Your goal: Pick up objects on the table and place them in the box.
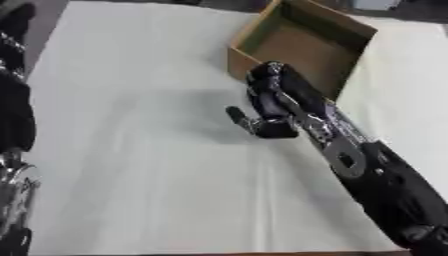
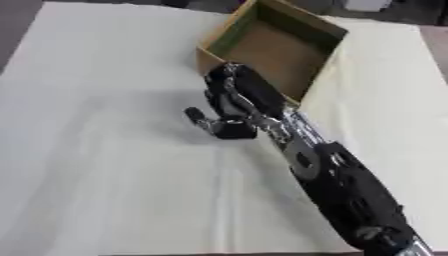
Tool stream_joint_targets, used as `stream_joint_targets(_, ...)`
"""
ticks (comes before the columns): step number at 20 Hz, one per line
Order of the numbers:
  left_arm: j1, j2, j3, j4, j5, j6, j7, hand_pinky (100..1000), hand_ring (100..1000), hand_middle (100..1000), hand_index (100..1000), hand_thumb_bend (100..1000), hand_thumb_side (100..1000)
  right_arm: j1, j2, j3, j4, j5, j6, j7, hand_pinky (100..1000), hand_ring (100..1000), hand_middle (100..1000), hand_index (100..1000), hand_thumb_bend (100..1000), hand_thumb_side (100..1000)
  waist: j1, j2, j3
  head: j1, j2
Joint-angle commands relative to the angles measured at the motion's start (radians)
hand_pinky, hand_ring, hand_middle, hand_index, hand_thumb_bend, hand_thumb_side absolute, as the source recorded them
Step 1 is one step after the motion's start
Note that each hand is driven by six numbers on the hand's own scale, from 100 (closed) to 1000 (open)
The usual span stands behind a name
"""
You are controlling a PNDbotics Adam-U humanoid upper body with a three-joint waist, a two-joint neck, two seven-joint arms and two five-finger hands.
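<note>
Box (image 1: 302, 47) sits open at upper centre; right hand (image 1: 267, 102) hovers just before it over the counter (image 1: 131, 165), fingers curled, contents indiscernible. Best clear the near wall before releasing.

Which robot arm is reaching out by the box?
The right arm. Its hand sits just in front of the cardboard box. The left arm only shows along the picture's left edge.
</note>
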Motion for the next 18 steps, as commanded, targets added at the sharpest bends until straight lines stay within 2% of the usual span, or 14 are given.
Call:
stream_joint_targets(1,-0.001,0.010,0.002,-0.017,0.003,0.003,0.001,1000,856,858,879,100,1000,-0.027,-0.003,-0.018,-0.052,0.008,0.032,0.039,100,100,100,100,321,201,0.007,-0.025,-0.002,-0.004,0.003)
stream_joint_targets(7,0.003,0.011,0.003,-0.017,0.004,0.003,0.001,1000,856,858,879,100,1000,-0.048,-0.003,-0.025,-0.087,-0.003,0.066,0.081,100,100,100,100,322,200,0.009,-0.031,-0.003,-0.004,0.005)
stream_joint_targets(13,0.006,0.010,0.003,-0.017,0.006,0.004,0.001,1000,856,859,879,100,1000,-0.074,-0.010,-0.043,-0.109,-0.026,0.093,0.091,100,100,100,100,321,200,0.009,-0.037,-0.006,-0.005,0.004)
stream_joint_targets(18,0.005,0.010,0.003,-0.017,0.007,0.004,0.000,1000,856,859,879,100,1000,-0.104,-0.012,-0.065,-0.091,-0.013,0.106,0.087,100,100,100,100,322,201,0.010,-0.038,-0.003,-0.015,0.001)
